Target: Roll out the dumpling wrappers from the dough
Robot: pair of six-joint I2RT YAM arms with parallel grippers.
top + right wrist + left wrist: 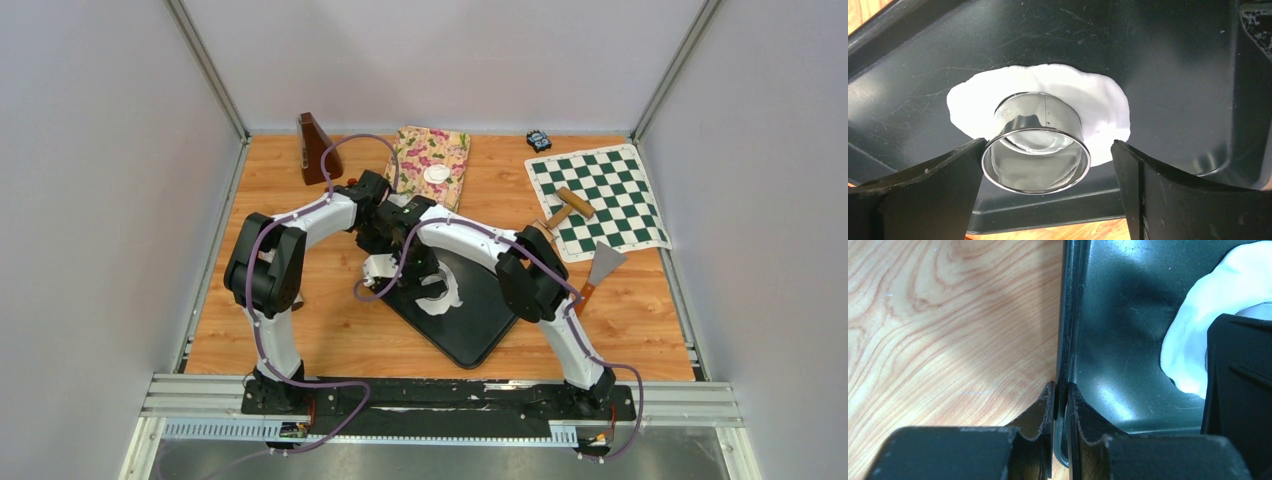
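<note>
A black tray lies on the wooden table with a flattened, irregular white sheet of dough on it. A shiny metal ring cutter stands on the dough. My right gripper is open around the cutter: its left finger is at the cutter's rim and its right finger stands well apart. My left gripper is shut on the tray's rim near a corner, with the dough to its right. One round white dumpling wrapper rests on a floral cloth at the back.
A brown metronome stands at the back left. A green chessboard mat at the right carries a wooden mallet. A scraper lies beside the tray, and a small dark object sits by the back wall.
</note>
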